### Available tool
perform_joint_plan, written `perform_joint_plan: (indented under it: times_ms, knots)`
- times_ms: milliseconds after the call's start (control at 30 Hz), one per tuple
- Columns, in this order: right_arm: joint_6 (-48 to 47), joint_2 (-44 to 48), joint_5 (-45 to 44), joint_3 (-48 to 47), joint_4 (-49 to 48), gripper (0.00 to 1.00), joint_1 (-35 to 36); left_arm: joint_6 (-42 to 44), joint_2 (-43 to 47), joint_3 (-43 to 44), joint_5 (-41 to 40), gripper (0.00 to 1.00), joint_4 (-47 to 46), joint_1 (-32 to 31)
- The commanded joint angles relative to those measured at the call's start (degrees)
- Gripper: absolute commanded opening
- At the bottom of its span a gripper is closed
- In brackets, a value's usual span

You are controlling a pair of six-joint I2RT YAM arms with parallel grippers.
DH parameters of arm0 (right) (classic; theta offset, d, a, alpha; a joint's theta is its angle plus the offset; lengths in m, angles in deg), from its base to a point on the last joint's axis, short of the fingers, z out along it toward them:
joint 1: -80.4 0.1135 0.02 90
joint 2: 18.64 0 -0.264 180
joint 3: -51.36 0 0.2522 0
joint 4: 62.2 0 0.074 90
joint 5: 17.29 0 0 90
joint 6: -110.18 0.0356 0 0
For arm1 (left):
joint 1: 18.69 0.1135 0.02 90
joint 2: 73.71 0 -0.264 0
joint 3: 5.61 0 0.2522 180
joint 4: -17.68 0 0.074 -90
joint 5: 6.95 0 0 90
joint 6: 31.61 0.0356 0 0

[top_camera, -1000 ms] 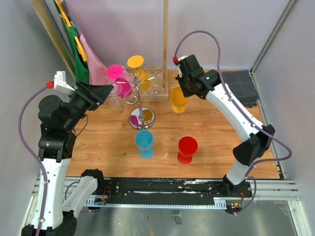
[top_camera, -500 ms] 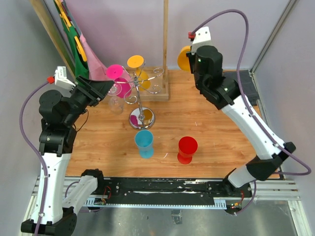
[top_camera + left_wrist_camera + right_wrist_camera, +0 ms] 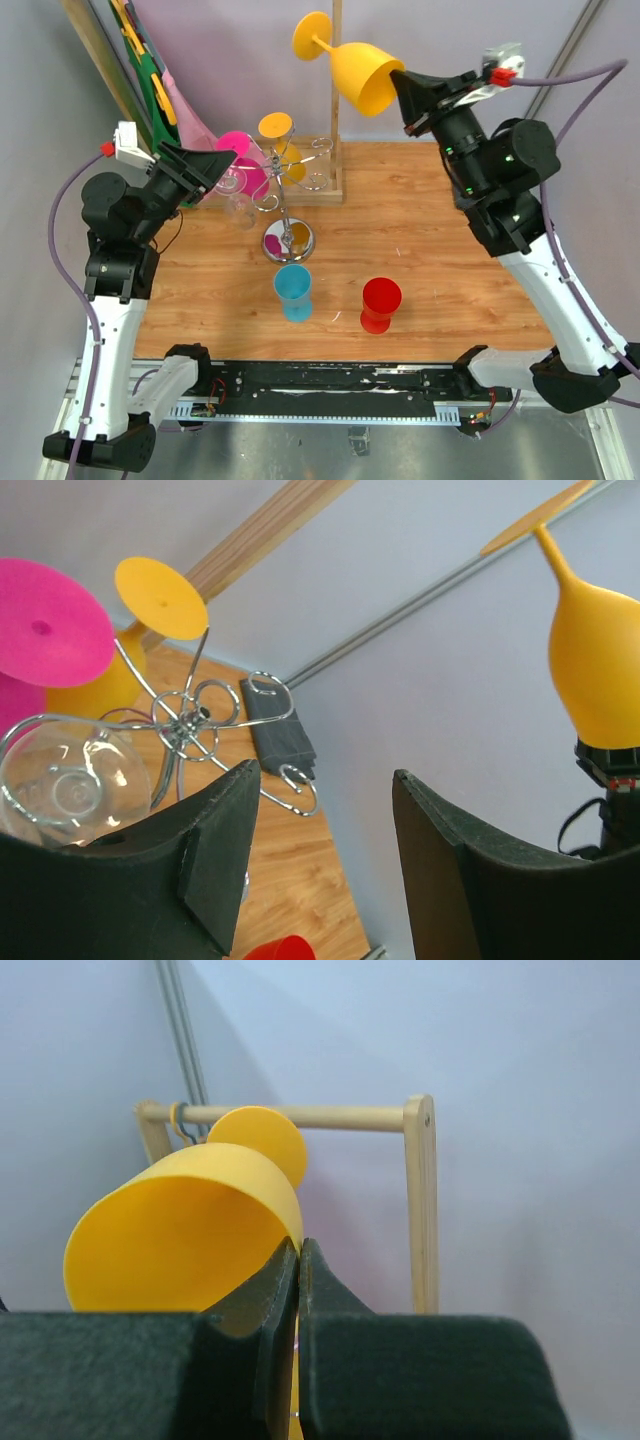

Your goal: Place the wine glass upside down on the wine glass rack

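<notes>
My right gripper [image 3: 404, 88] is shut on the rim of a yellow wine glass [image 3: 362, 74], pinching the bowl wall between its fingertips [image 3: 298, 1247]. The glass [image 3: 175, 1245] is held high over the back of the table, tipped sideways with its foot pointing up and left. The wine glass rack [image 3: 287, 238], a silver wire stand, is at centre left. From its curled arms [image 3: 186, 720] hang a pink glass [image 3: 240, 163], another yellow glass [image 3: 277, 130] and a clear glass [image 3: 236, 207], all upside down. My left gripper [image 3: 214, 166] hovers open beside the rack, holding nothing [image 3: 325, 780].
A blue glass [image 3: 293, 291] and a red glass [image 3: 380, 304] stand upright on the wooden table [image 3: 420, 250] in front of the rack. A wooden frame with an upright post [image 3: 336, 110] stands behind it. A dark folded cloth [image 3: 274, 725] lies at the back right. Coloured items [image 3: 150, 85] lean at the back left.
My right arm has lifted the yellow glass from the table to high at the back and tipped it sideways. The left arm has hardly moved.
</notes>
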Motion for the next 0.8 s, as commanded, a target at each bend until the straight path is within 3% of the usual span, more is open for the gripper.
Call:
perform_joint_plan:
  times_ms: [0,167,300,600,767]
  knots:
    - [25.11,0.12,25.01,1.51,-12.3,0.01,-11.84,-3.69,-0.78,-1.76,4.11,0.6,-9.15,-0.07]
    - [35.99,-2.63,36.95,0.6,-18.81,0.01,-17.42,-12.79,-2.83,-5.92,12.2,0.6,-20.27,2.85]
    - [51.61,-7.98,46.08,-0.1,-30.76,0.01,-21.74,-19.01,-4.27,-7.36,15.17,0.6,-28.11,4.05]
    - [77.74,-19.69,53.43,-2.11,-55.5,0.01,-23.15,-43.38,-7.96,-16.57,17.64,0.61,-64.33,5.26]
    - [89.37,-26.76,53.59,-3.53,-68.76,0.01,-21.72,-53.82,-11.01,-18.07,16.03,0.61,-78.25,5.26]
